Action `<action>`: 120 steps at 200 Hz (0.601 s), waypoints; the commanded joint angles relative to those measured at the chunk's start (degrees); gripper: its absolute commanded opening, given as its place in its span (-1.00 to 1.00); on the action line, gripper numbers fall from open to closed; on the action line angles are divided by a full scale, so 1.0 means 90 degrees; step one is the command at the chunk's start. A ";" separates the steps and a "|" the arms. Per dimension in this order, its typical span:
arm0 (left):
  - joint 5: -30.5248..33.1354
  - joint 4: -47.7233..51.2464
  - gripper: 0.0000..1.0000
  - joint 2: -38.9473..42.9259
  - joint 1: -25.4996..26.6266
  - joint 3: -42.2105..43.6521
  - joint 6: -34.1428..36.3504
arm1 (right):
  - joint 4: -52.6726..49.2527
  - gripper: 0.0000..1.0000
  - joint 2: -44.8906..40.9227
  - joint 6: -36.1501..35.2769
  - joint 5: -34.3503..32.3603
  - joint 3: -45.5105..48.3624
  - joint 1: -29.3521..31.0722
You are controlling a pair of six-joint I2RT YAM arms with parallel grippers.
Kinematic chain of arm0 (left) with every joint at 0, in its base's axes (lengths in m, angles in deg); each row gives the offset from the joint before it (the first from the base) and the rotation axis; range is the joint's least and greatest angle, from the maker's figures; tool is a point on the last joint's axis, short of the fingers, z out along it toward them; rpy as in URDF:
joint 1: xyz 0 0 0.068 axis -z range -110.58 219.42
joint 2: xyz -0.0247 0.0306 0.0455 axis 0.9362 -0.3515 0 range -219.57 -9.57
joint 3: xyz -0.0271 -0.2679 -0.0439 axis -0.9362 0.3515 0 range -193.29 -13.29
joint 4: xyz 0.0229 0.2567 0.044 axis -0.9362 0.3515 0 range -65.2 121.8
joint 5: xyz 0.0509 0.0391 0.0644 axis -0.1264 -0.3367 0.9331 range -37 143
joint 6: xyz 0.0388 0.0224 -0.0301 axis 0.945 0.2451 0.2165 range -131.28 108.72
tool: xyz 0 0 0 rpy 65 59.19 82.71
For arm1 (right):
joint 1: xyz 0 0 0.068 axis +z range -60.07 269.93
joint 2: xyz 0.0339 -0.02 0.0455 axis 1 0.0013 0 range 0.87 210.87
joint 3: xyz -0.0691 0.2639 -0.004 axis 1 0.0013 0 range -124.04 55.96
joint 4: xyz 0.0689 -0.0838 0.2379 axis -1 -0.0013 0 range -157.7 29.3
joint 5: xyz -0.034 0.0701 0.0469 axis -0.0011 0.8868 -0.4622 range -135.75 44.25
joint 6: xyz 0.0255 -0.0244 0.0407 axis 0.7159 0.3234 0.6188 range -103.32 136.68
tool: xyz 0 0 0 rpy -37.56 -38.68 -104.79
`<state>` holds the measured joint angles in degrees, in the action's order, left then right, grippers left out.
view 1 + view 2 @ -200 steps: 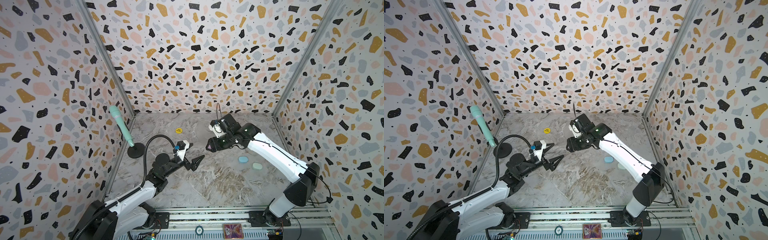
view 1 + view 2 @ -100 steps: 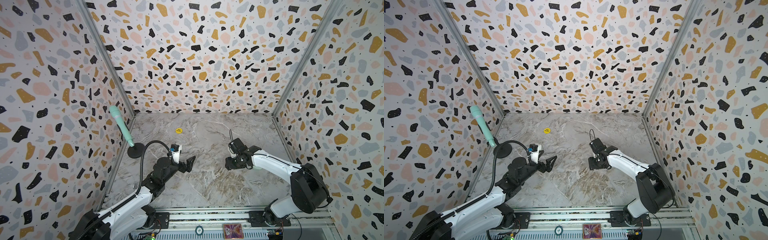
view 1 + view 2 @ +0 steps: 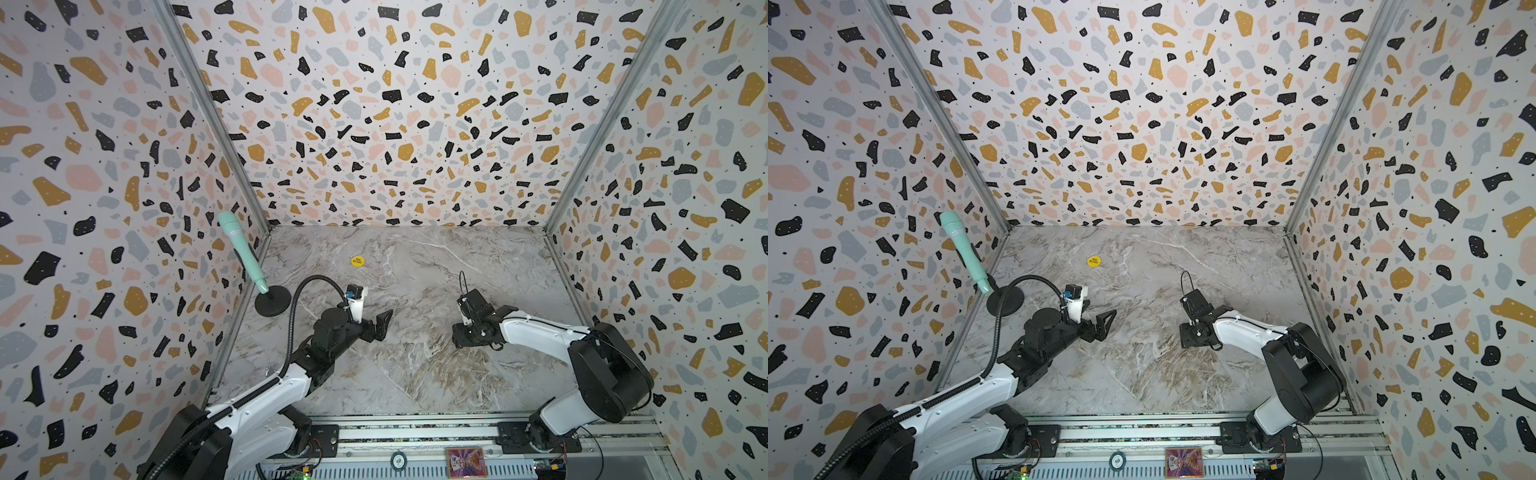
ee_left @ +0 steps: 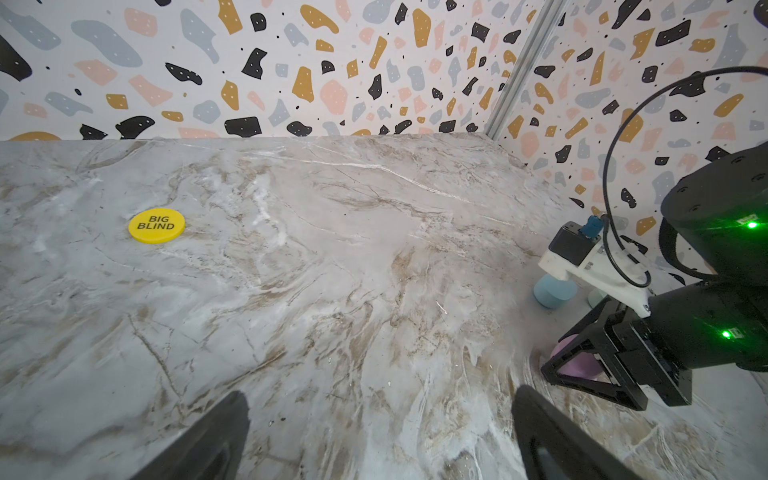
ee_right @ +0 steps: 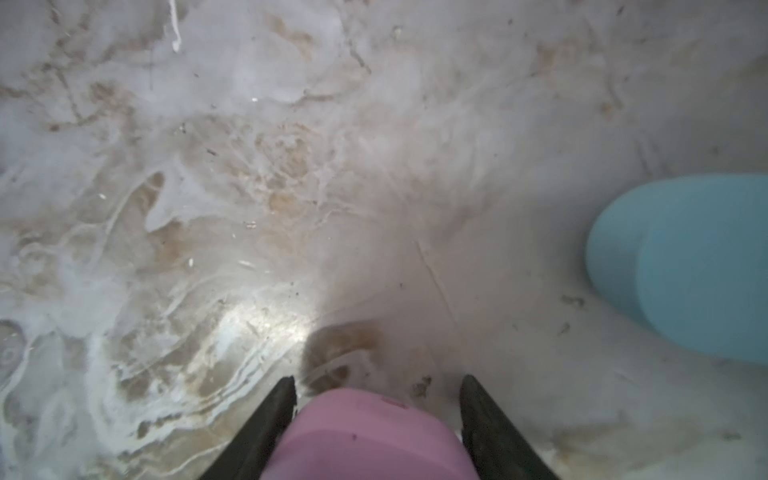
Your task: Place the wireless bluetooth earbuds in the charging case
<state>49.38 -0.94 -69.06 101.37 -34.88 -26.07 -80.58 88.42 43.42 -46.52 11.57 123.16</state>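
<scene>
I have the left gripper (image 3: pixel 380 326) hanging over the grey-and-tan marbled tabletop (image 3: pixel 415 374), left of centre. Its jaws are spread as wide as they go, with nothing between them. Its own wrist view shows the two dark fingers (image 4: pixel 208 436) far apart over bare marble.

The right gripper (image 3: pixel 459 338) is down low at the tabletop, right of centre and well apart from the left one. It is clamped at a middling width on a pink oval charging case (image 5: pixel 370 436). In the right wrist view the case fills the space between the two black fingers (image 5: pixel 270 428) and shows only its smooth outer shell. The picture is soft there, so I cannot be sure that both pads press flush against it. From the left wrist view the same case is a lilac-pink patch framed by the right jaws.

A light blue oval charging case (image 5: pixel 685 266) sits on the marble near the pink one, not touching it. In both top views the right arm covers both cases.

Where the wireless bluetooth earbuds are I cannot tell, since no view shows them.

A yellow round plastic disc (image 4: pixel 156 225) printed BIG BLIND lies flat toward the back left, well apart from both grippers. A mint-green microphone (image 3: pixel 241 249) leans on its black round base (image 3: pixel 272 300) by the left wall.
</scene>
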 commanded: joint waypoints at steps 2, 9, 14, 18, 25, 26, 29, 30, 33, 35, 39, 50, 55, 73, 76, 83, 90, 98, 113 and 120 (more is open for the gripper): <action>0.0123 -0.0246 1.00 -0.0029 0.0020 -0.0219 0.0068 | 0.0083 0.06 0.0101 0.0068 -0.0090 0.0087 0.0017; 0.0157 -0.0237 1.00 -0.0040 0.0018 -0.0233 0.0064 | 0.0094 0.10 0.0122 0.0067 -0.0109 0.0087 0.0012; 0.0175 -0.0234 1.00 -0.0050 0.0024 -0.0243 0.0070 | 0.0087 0.12 0.0143 0.0056 -0.0125 0.0090 0.0011; 0.0191 -0.0227 1.00 -0.0060 0.0020 -0.0253 0.0071 | 0.0079 0.15 0.0149 0.0063 -0.0120 0.0088 0.0012; 0.0228 -0.0212 1.00 -0.0075 0.0024 -0.0272 0.0071 | 0.0070 0.20 0.0171 0.0042 -0.0127 0.0073 0.0014; 0.0237 -0.0210 1.00 -0.0078 0.0019 -0.0270 0.0076 | 0.0065 0.21 0.0173 0.0039 -0.0123 0.0070 0.0011; 0.0263 -0.0195 1.00 -0.0077 0.0017 -0.0284 0.0076 | 0.0062 0.24 0.0175 0.0037 -0.0116 0.0068 0.0017; 0.0269 -0.0191 1.00 -0.0079 0.0021 -0.0281 0.0078 | 0.0061 0.25 0.0175 0.0032 -0.0117 0.0068 0.0013; 0.0293 -0.0180 1.00 -0.0089 0.0016 -0.0289 0.0080 | 0.0054 0.28 0.0175 0.0029 -0.0105 0.0059 0.0013; 0.0306 -0.0178 1.00 -0.0090 0.0018 -0.0293 0.0078 | 0.0052 0.29 0.0175 0.0027 -0.0108 0.0058 0.0010; 0.0345 -0.0166 1.00 -0.0090 0.0017 -0.0304 0.0077 | 0.0042 0.33 0.0174 0.0033 -0.0104 0.0049 0.0014; 0.0432 -0.0131 1.00 -0.0081 0.0023 -0.0324 0.0082 | -0.0010 0.44 0.0146 0.0017 -0.0116 0.0013 0.0014; 0.0479 -0.0112 1.00 -0.0080 0.0016 -0.0335 0.0085 | -0.0017 0.50 0.0127 0.0008 -0.0113 0.0001 0.0015; 0.0656 -0.0010 1.00 -0.0041 0.0015 -0.0375 0.0112 | -0.0099 0.65 0.0028 -0.0005 -0.0119 -0.0059 0.0016; 0.0680 0.0002 1.00 -0.0033 0.0020 -0.0370 0.0110 | -0.0111 0.67 0.0016 -0.0010 -0.0123 -0.0073 0.0013; 0.0704 0.0023 1.00 -0.0005 0.0015 -0.0370 0.0127 | -0.0156 0.70 -0.0037 -0.0007 -0.0118 -0.0104 0.0011; 0.0739 0.0045 1.00 0.0039 0.0010 -0.0369 0.0184 | -0.0209 0.73 -0.0111 -0.0007 -0.0116 -0.0157 0.0013; 0.0858 0.0057 1.00 0.0096 0.0015 -0.0349 0.0191 | -0.0280 0.77 -0.0200 -0.0021 -0.0126 -0.0200 0.0011; 0.1216 0.0102 1.00 0.0235 0.0015 -0.0300 0.0253 | -0.0421 0.85 -0.0401 -0.0048 -0.0162 -0.0306 0.0008; 0.1408 0.0143 1.00 0.0304 0.0015 -0.0287 0.0297 | -0.0477 0.89 -0.0508 -0.0061 -0.0196 -0.0353 0.0000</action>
<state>56.18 0.79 -68.64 101.37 -36.63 -25.26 -80.76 88.09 43.25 -47.07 11.18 123.20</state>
